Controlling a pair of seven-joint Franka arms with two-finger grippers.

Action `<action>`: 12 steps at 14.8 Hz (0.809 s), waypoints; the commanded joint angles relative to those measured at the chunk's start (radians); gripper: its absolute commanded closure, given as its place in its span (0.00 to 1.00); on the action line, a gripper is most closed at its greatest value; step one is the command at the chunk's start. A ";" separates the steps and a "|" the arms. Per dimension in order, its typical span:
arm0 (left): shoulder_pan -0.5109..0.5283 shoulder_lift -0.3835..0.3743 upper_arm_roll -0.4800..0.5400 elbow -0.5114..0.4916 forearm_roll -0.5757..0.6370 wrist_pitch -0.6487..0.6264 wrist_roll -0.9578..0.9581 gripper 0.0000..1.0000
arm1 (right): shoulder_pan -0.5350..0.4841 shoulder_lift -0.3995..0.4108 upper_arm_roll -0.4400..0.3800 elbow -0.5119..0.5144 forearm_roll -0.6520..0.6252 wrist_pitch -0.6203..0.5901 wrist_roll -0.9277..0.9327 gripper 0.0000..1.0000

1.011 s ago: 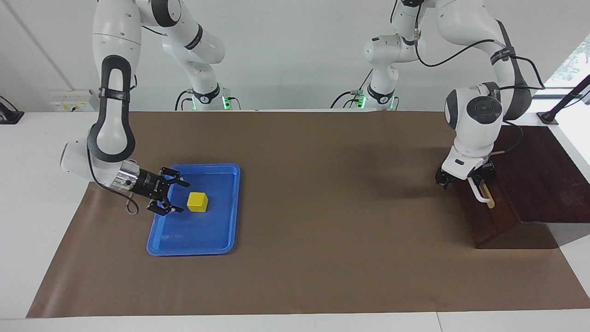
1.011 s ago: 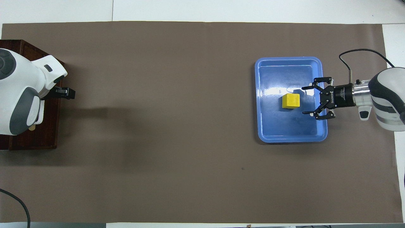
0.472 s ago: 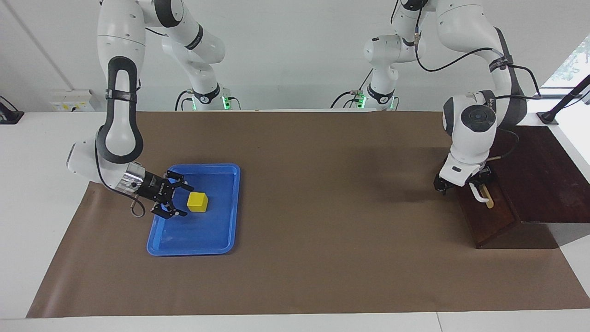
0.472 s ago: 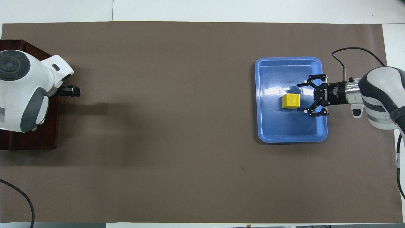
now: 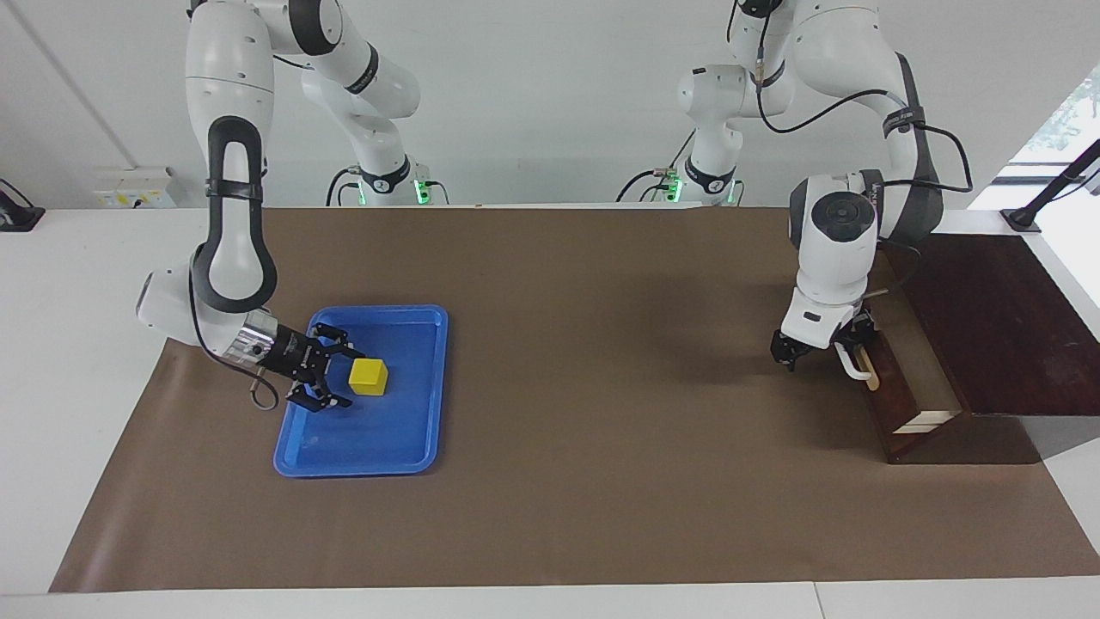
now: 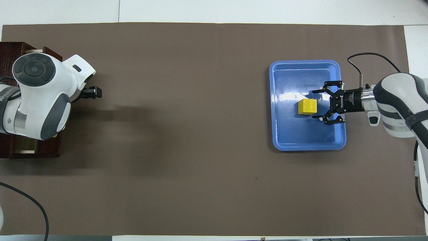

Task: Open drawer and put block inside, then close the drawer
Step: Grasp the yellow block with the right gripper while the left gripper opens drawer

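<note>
The drawer has come partway out of its dark wood box over the last second: a strip of pale interior now shows where only the closed dark front showed before. The left gripper has travelled toward the middle of the desk along with the white bar handle, which sits by its jaws; those jaws look spread, hooked about the handle rather than pinched on it, though the wrist hides much of the contact. The opening step appears under way, not finished, since the gap does not look wide enough yet to take the block with ease.

At the right arm's end, the right gripper has crept in over the rim of the blue tray and now sits just beside the yellow block, its jaws open and slanting down, one on either flank of the cube's near face without touching it. The block rests on the tray floor, unmoved, well apart from the drawer. A grasp seems to be next for this arm, so both halves of the job are advancing at once.

By count: one drawer in one box, one handle, one yellow block, one blue tray, one brown mat across the desk, and two arms with two grippers.
</note>
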 commanded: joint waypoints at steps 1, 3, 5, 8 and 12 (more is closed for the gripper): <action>-0.059 0.010 0.007 0.013 -0.049 0.011 -0.066 0.00 | 0.002 -0.009 0.002 -0.021 0.039 0.025 -0.029 0.00; -0.085 0.010 0.007 0.013 -0.063 0.010 -0.114 0.00 | 0.002 -0.009 0.002 -0.023 0.039 0.025 -0.029 0.00; -0.118 0.011 0.009 0.028 -0.098 0.002 -0.128 0.00 | 0.004 -0.009 0.002 -0.025 0.039 0.025 -0.036 0.03; -0.132 0.011 0.009 0.036 -0.112 0.001 -0.148 0.00 | 0.004 -0.010 0.002 -0.032 0.039 0.025 -0.059 0.13; -0.132 0.011 0.009 0.036 -0.112 -0.012 -0.148 0.00 | 0.005 -0.010 0.002 -0.032 0.039 0.023 -0.083 0.27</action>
